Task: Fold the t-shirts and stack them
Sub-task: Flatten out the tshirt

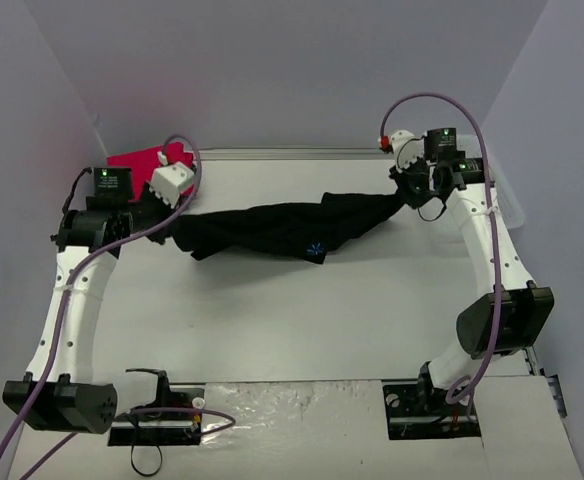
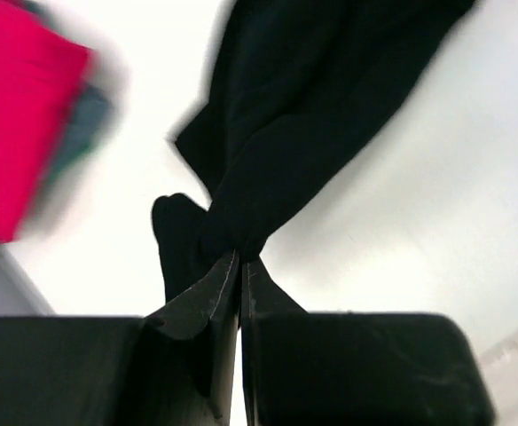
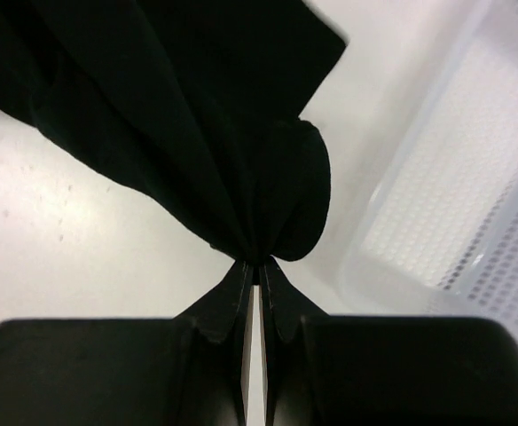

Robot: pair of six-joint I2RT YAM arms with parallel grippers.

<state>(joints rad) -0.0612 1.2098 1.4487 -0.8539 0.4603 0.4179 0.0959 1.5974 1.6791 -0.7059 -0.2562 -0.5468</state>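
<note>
The large black t-shirt hangs stretched between my two grippers above the table's far half, sagging in the middle, with a small blue mark near its lower edge. My left gripper is shut on its left end; the left wrist view shows the cloth pinched at my gripper. My right gripper is shut on its right end; the right wrist view shows the cloth bunched at my gripper. The red-pink t-shirt lies at the far left, also in the left wrist view. The teal-blue shirt is barely visible under it.
A white plastic mesh basket stands at the table's far right, just right of my right gripper; its rim shows in the top view. The white table stretches in front of the hanging shirt.
</note>
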